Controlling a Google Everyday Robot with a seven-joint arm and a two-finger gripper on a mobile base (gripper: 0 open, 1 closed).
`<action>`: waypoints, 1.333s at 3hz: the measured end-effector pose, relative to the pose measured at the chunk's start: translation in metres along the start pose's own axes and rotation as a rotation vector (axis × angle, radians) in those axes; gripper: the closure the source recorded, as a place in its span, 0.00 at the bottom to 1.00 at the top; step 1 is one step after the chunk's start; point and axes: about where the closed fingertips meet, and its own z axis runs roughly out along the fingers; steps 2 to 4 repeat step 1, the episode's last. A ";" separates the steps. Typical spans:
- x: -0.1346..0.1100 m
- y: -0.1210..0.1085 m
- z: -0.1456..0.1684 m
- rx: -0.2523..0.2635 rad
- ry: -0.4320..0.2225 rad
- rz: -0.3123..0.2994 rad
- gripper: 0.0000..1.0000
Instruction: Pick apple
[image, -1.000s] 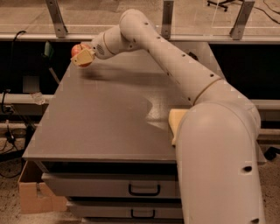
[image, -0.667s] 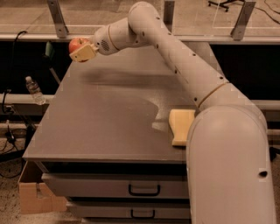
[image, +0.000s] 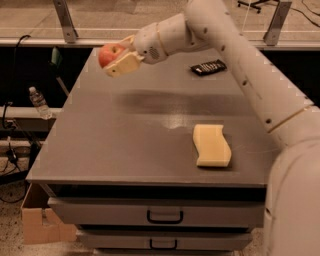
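— What is closest to us?
— The drawers (image: 165, 216) under the grey table (image: 125, 145), and a cardboard box (image: 35, 220) on the floor by the left corner.
— And on the top?
— A pale yellow sponge (image: 212, 145) lies flat toward the near right, well apart from everything else. Off the left side, lower down, a water bottle (image: 39, 102) stands on a ledge.
— Where's the apple?
— The apple (image: 106, 53) is up in the air over the far left part of the top, clear of the surface. The gripper (image: 114, 56) has it, with its fingers clamped on either side of the fruit.
— Anything behind that?
— A flat black object (image: 208, 67) lies on the far right of the top, near the arm.
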 end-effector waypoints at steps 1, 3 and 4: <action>0.007 0.001 -0.009 0.003 0.009 0.005 1.00; 0.007 0.001 -0.009 0.003 0.009 0.005 1.00; 0.007 0.001 -0.009 0.003 0.009 0.005 1.00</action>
